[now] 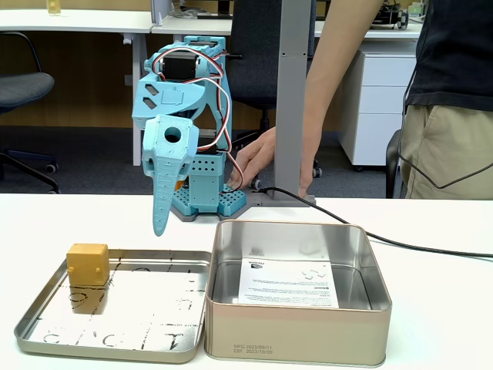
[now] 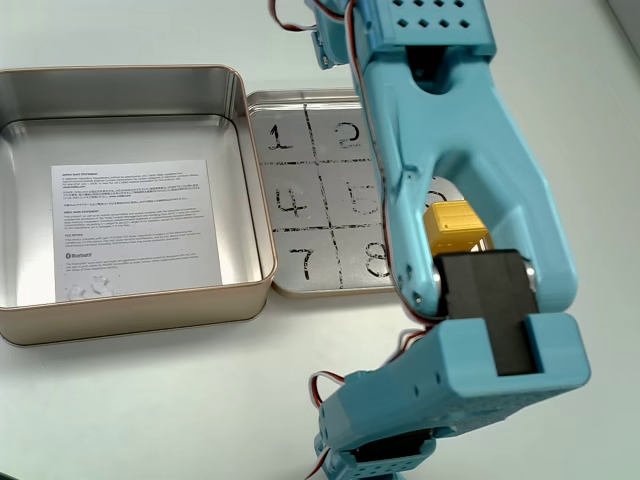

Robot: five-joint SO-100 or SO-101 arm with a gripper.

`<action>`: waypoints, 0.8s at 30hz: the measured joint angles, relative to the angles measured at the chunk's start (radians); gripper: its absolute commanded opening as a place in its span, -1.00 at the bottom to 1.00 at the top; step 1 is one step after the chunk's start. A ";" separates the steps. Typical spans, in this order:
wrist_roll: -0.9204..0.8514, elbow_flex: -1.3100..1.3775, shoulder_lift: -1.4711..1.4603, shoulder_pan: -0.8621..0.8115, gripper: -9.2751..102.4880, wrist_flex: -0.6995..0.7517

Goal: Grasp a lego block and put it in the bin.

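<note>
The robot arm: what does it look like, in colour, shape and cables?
The arm is light blue printed plastic with black servo motors and red-white-black wires. Its gripper tapers to a long point, with a round hole near its top. Its base has small perforations.

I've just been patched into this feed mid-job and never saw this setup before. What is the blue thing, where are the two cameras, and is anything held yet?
The blue thing is a small plastic robot arm on a white table. One fixed view looks from the front at table height, the other looks down from above. Its gripper hangs in the air holding nothing; I cannot tell if its fingers are open. The small yellow-orange cube sits in a shallow silver tray with hand-drawn numbers. Beside the tray stands the deep silver tin, with a printed sheet inside. A person stands behind.
</note>
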State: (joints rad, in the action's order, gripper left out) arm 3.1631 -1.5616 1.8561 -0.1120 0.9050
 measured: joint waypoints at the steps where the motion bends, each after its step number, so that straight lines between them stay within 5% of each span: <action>1: -0.008 -0.014 0.002 0.000 -0.84 -0.017; 4: -0.031 -0.322 0.109 0.112 -0.84 -0.308; 8: -0.031 -0.407 0.218 0.221 -0.84 -0.402; 17: -0.026 -0.414 0.273 0.198 -0.84 -0.391; 24: -0.009 -0.480 0.383 0.023 -0.84 -0.296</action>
State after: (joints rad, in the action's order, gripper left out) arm 3.1539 -2.0417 2.2396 -0.0890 0.6090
